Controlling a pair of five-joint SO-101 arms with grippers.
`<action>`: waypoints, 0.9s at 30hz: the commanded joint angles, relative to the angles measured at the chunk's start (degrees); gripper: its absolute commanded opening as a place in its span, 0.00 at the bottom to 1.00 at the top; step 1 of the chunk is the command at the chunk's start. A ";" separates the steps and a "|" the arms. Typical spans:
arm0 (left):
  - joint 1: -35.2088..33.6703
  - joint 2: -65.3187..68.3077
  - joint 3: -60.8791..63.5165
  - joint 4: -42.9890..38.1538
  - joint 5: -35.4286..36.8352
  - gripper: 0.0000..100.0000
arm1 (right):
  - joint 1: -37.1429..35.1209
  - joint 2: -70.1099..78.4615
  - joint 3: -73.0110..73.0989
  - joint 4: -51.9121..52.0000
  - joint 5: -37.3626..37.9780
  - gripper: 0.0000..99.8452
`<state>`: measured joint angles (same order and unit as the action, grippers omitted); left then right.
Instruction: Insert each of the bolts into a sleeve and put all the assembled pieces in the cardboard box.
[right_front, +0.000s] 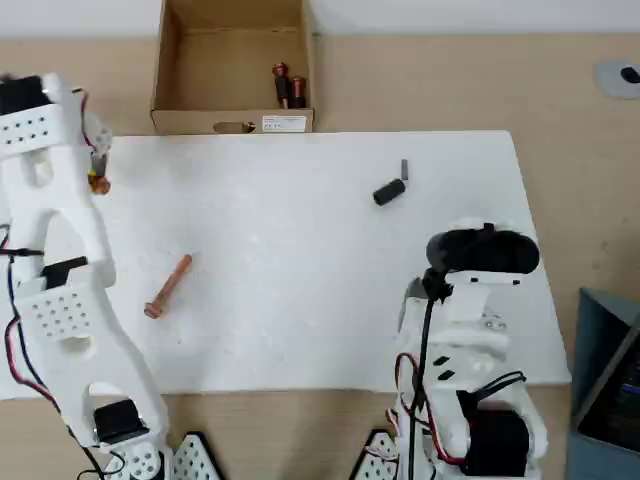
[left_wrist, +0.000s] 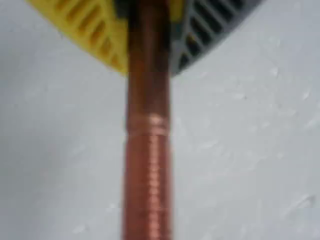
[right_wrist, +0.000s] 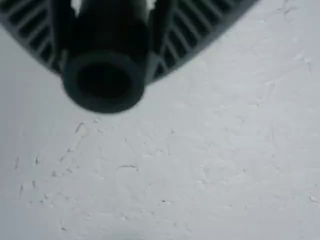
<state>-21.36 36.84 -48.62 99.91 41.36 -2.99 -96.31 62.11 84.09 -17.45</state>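
The left gripper (left_wrist: 148, 62) is pinching a copper bolt between its yellow and grey fingers (left_wrist: 85, 30). This held bolt (left_wrist: 147, 165) runs straight out from the jaws, finely ringed end outermost, above the white mat (right_front: 300, 300). The right gripper (right_wrist: 105, 35) is clamped round a black tube, the held sleeve (right_wrist: 104, 82), whose open mouth faces out of the jaws.

From above, the left arm (right_front: 60, 200) has its head at the far-left edge of the mat, and the right arm (right_front: 470, 330) stands by the near-right corner. The two held pieces therefore lie well apart, with most of the mat's width between them.

As I read it, the joining turns on bringing the bolt's long axis into line with the sleeve's bore, tip to mouth, somewhere over the middle.

There is room there. A loose bolt (right_front: 167, 286) lies slantwise left of the middle, near the left arm. A loose sleeve (right_front: 390, 192) lies toward the far right, with a small grey pin (right_front: 405, 168) just beside it.

The cardboard box (right_front: 170, 60) sits beyond the mat's far edge, nearer the left arm. It already holds two assembled pieces (right_front: 288, 85) against its right wall.
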 joint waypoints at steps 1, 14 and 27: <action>-1.67 -4.00 4.57 0.44 14.07 0.00 | -0.57 -0.57 -0.48 0.09 0.09 0.01; -4.40 -4.09 14.59 0.44 31.56 0.00 | -0.57 -0.57 -0.48 0.09 0.09 0.01; -3.87 -4.09 14.51 0.44 32.09 0.20 | -0.57 -0.57 -0.48 0.18 0.09 0.01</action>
<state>-25.32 36.75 -33.67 99.82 73.36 -2.99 -96.31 62.11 84.09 -17.45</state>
